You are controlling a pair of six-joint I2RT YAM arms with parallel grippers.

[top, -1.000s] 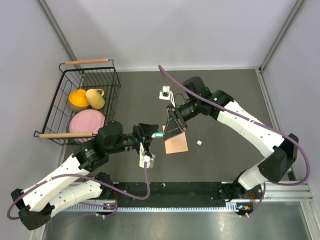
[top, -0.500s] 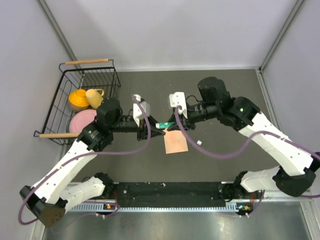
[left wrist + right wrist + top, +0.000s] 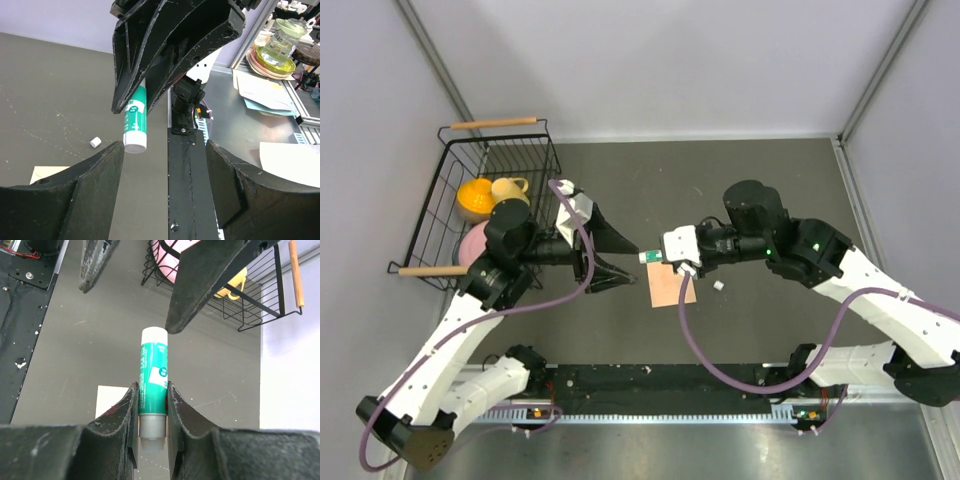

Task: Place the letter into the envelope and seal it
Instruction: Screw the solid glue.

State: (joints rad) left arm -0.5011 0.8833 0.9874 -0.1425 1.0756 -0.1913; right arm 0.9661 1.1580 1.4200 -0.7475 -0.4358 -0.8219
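The peach envelope [image 3: 672,288] lies flat on the dark table, and one corner of it [image 3: 46,173] shows in the left wrist view. My right gripper [image 3: 655,258] hangs over its left edge, shut on a green-and-white glue stick [image 3: 153,375] that points toward the left arm. My left gripper [image 3: 634,264] stands open just in front of the stick's white end [image 3: 135,144], its fingers spread to either side and apart from it. A small white cap [image 3: 718,286] lies on the table right of the envelope. The letter is out of view.
A black wire basket [image 3: 432,215] with wooden handles stands at the left, holding a pink plate, an orange bowl and a yellow cup. The black base rail [image 3: 670,382] runs along the near edge. Grey walls close in the table.
My left gripper has opened, let go of the glue stick and drawn back to the left. The right gripper keeps the stick and has risen slightly over the envelope's left edge.
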